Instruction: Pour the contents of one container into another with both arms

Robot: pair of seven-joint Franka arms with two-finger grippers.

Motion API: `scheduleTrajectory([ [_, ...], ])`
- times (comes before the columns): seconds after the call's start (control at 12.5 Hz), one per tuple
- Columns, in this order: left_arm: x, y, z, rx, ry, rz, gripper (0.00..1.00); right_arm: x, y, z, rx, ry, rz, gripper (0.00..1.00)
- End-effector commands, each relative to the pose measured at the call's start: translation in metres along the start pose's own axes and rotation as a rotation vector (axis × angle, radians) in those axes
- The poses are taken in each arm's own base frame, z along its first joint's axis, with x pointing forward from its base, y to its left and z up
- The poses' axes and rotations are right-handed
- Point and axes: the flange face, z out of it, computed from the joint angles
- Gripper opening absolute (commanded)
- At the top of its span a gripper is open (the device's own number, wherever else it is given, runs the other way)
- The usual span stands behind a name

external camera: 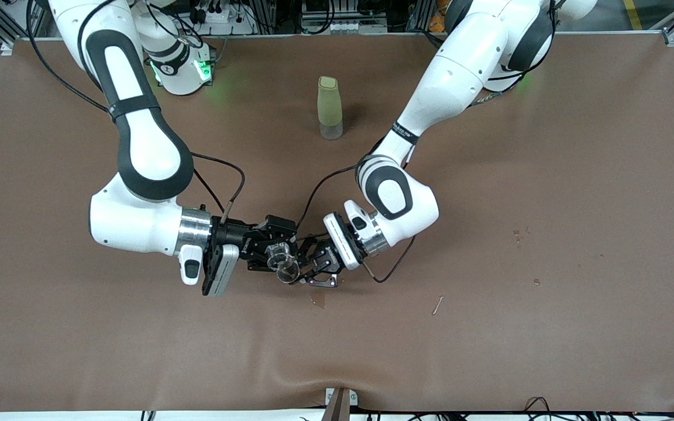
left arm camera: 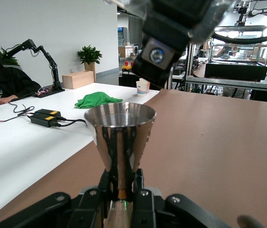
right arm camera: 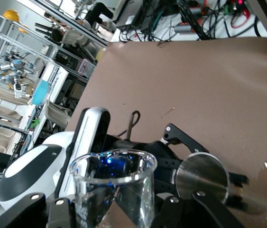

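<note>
Nearest the front camera a small wet patch lay on the brown table, just below where the two arms met.

Left end effector was pinched on the narrow waist of a steel jigger, cup upright and open at the top. In the front view the jigger was mostly hidden among black fingers, well above the middle of the table.

Right end effector was clamped on a clear glass beaker, rim with a small spout, tipped toward the jigger and just beside it. From the right wrist camera the jigger showed as a round steel face to the right of the beaker. Could not tell whether any liquid was in either vessel.

Both arms reached in from their bases and met wrist to wrist: left arm from its own end, right arm from its own.

A tall olive-green bottle with a clear base stood upright, farther from the front camera than the end effectors, well apart from them. A thin stick and a few specks lay toward the left arm's end.
</note>
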Motion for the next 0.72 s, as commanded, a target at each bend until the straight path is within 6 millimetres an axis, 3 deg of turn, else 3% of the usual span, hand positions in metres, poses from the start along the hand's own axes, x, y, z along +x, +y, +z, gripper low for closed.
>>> scheduleTrajectory([
  [0.0, 0.0043, -0.0006, 0.0028, 0.026, 0.017, -0.017, 0.0, -0.0027, -0.0115, -0.0045, -0.024, -0.025, 0.045, 0.0],
  [0.64, 0.0013, -0.0004, 0.0026, 0.04, 0.032, -0.056, 0.0, -0.0041, -0.0192, 0.003, -0.011, -0.039, 0.194, 0.0],
])
